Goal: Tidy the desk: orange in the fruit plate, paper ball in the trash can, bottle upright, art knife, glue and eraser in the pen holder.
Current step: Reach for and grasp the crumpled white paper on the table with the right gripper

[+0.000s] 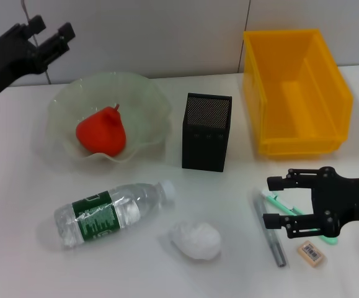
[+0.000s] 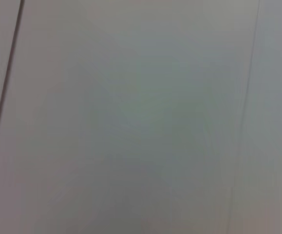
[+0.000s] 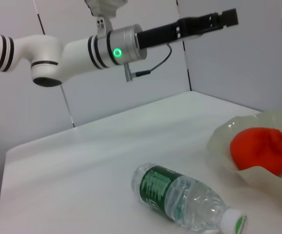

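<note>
At the far left, the left gripper (image 1: 50, 30) hangs raised above the table, fingers parted and empty, up beside the plate (image 1: 143, 93). That plate holds the orange (image 1: 101, 133). Nearer the front, the bottle (image 1: 111, 212) lies on its side, cap pointing right toward the paper ball (image 1: 196, 240). Behind these stands the pen holder (image 1: 207, 131), with the yellow trash can (image 1: 295, 92) to its right. At the right front, the right gripper (image 1: 277, 201) hovers low with fingers spread, gripping nothing. A grey knife (image 1: 270, 231) lies just below its fingertips, a green-and-white glue stick (image 1: 298, 209) runs partly under it, and the eraser (image 1: 311, 251) sits just beside the lower finger.
</note>
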Motion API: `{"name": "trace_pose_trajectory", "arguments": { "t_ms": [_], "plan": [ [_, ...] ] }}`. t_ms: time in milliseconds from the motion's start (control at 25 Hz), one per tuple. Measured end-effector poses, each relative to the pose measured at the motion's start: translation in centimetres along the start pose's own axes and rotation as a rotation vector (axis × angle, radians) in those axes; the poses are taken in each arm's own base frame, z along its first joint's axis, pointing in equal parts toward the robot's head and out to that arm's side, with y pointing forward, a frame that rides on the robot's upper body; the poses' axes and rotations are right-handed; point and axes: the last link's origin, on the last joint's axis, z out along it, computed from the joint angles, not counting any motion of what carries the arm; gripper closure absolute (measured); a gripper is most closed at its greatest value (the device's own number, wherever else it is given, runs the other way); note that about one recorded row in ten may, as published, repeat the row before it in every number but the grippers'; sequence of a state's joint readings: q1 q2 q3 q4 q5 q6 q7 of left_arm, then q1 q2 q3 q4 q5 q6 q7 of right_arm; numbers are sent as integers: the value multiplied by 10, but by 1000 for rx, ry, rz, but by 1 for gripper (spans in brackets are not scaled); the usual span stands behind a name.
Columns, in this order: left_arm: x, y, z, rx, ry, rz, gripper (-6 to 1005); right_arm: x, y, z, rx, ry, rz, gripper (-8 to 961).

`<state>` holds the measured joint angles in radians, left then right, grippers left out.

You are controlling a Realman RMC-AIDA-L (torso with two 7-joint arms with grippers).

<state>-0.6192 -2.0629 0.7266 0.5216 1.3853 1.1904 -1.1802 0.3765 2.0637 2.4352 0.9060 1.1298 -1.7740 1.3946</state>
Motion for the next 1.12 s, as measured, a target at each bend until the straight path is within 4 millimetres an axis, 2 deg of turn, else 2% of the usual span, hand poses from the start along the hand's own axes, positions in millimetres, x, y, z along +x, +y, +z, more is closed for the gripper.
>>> {"name": "trace_pose_trajectory", "arguments": {
  "t_ms": [160,360,480,520,560,640,680,720,800,1120],
  "plan": [
    [-3,6,-7,-48,-59,19,367,-8,-5,5,-20,31,21,182],
    [-5,19,-22,-117,-118,89,155,-26,-13,12,-20,77,35,184],
    [-6,24,-33,-155,-136,53,155,-47,-18,27,-24,159,45,185],
    [-6,24,-33,-155,-136,53,155,-47,-18,27,-24,159,45,185],
    [-8,25,-36,-166,-146,43,155,-59,-17,36,-34,224,28,186],
    [-9,27,-44,-182,-151,37,155,-66,-16,41,-36,256,19,186],
    [-11,27,-49,-180,-147,32,155,-80,-13,51,-35,328,-3,187],
    [-11,27,-49,-180,-147,32,155,-80,-13,51,-35,328,-3,187],
    [-14,29,-54,-177,-140,24,155,-96,-8,67,-9,438,-35,188],
    [-15,38,-59,-225,-136,9,155,-107,7,97,1,634,-101,191]
  ]
}}
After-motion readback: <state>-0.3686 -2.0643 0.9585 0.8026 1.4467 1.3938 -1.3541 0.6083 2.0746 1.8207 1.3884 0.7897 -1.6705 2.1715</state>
